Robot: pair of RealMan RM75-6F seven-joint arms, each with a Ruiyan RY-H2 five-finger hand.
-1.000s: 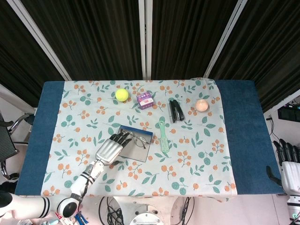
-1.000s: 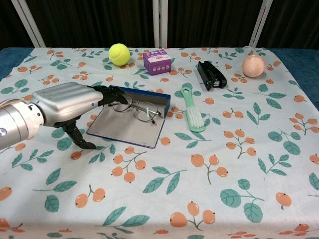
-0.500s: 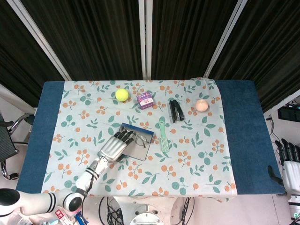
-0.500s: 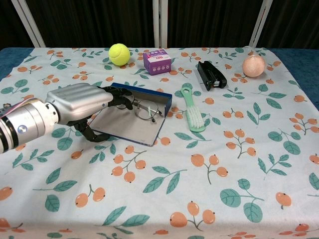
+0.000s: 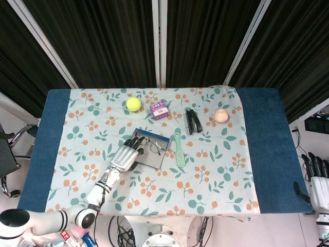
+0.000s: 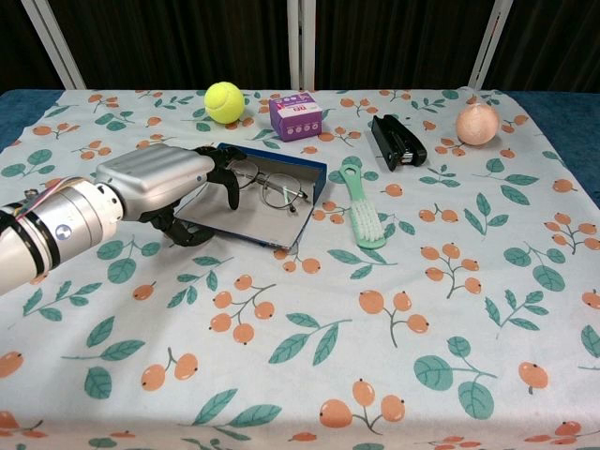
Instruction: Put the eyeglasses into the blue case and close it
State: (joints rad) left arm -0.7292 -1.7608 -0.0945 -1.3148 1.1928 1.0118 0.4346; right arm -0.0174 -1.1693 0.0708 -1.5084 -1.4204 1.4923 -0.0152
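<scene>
One hand at the blue case, glasses inside.

Left hand (image 6: 155, 180) gripping the near-left edge of the blue case (image 6: 251, 211), dark fingers (image 6: 223, 174) curled over the rim, thumb beneath, the tray still on the bench (image 6: 403, 309). Eyeglasses (image 6: 266, 187) lying in the case, just beside the fingertips. Right of the case, close by: green brush (image 6: 362, 207). Beyond the case: tennis ball (image 6: 224, 101), purple box (image 6: 295, 114), black stapler (image 6: 397, 141), peach ball (image 6: 477, 123). Right hand (image 5: 318, 181) well away from the case, off the bench's right edge, holding nothing, fingers straight and slightly apart.
</scene>
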